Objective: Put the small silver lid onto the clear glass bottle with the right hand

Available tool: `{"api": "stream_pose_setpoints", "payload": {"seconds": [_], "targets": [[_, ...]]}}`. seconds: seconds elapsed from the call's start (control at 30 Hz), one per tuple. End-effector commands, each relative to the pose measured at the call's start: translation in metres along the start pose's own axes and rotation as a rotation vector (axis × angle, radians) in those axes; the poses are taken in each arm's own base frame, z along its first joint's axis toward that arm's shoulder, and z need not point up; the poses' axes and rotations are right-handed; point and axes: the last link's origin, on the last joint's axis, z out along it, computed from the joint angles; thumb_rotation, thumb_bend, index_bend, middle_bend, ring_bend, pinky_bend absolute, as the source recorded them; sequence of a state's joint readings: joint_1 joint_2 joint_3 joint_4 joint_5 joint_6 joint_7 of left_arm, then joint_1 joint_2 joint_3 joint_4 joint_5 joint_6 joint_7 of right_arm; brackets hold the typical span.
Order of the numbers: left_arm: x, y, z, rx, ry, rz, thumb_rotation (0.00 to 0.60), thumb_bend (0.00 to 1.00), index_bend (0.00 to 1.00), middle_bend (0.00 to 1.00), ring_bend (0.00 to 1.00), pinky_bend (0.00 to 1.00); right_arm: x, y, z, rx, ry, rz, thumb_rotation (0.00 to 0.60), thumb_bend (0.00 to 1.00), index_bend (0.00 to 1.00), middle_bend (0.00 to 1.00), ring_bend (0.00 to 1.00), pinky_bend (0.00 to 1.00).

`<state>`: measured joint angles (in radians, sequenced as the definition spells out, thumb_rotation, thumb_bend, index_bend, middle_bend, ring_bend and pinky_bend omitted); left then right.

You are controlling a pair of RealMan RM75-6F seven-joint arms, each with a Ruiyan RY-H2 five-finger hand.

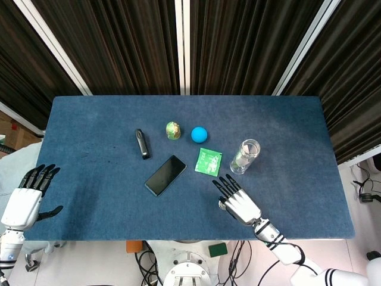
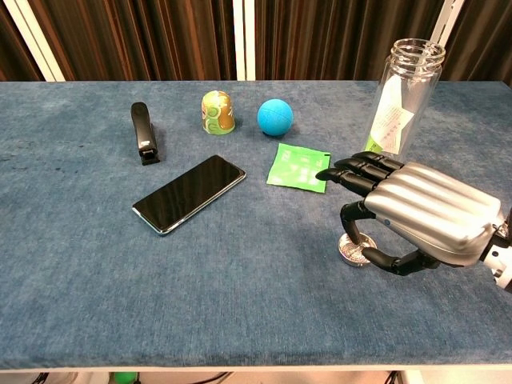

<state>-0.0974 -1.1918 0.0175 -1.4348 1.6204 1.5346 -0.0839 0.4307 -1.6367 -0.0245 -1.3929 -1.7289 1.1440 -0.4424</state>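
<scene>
The small silver lid (image 2: pixel 350 251) lies open side up on the blue table, near the front edge. My right hand (image 2: pixel 410 213) hovers over it, palm down, and hides its right part. One finger curls down at the lid's far rim and the thumb lies just to its right; the other fingers reach out apart. In the head view the right hand (image 1: pixel 236 199) covers almost all of the lid. The clear glass bottle (image 2: pixel 402 98) stands upright and uncapped just behind the hand, with paper inside; the head view also shows the bottle (image 1: pixel 245 155). My left hand (image 1: pixel 26 199) hangs open off the table's left front corner.
Left of the bottle lie a green packet (image 2: pixel 299 167), a blue ball (image 2: pixel 275 116), a green-yellow egg-shaped toy (image 2: pixel 218 111), a black phone (image 2: pixel 190 193) and a black stapler (image 2: pixel 143 132). The table's front edge (image 2: pixel 240 362) runs close below the lid.
</scene>
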Motion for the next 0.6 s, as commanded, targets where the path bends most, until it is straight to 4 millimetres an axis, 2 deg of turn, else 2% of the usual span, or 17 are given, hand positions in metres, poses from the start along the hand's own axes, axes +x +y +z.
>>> {"api": "stream_pose_setpoints", "payload": {"seconds": [0.03, 0.6], "targets": [[-0.0004, 0.0001, 0.0004, -0.001, -0.001, -0.001, 0.6, 0.05, 0.11, 0.08, 0.05, 0.12, -0.0005, 0.0001, 0.0003, -0.002, -0.001, -0.001, 0.6, 0.4, 0.55, 0.04, 0.0, 0.0], [0.0003, -0.0022, 0.0, 0.005, -0.001, -0.001, 0.6, 0.04, 0.11, 0.08, 0.05, 0.12, -0.0031, -0.0013, 0.0071, -0.013, 0.002, 0.0, 0.6, 0.42, 0.59, 0.05, 0.0, 0.0]]}}
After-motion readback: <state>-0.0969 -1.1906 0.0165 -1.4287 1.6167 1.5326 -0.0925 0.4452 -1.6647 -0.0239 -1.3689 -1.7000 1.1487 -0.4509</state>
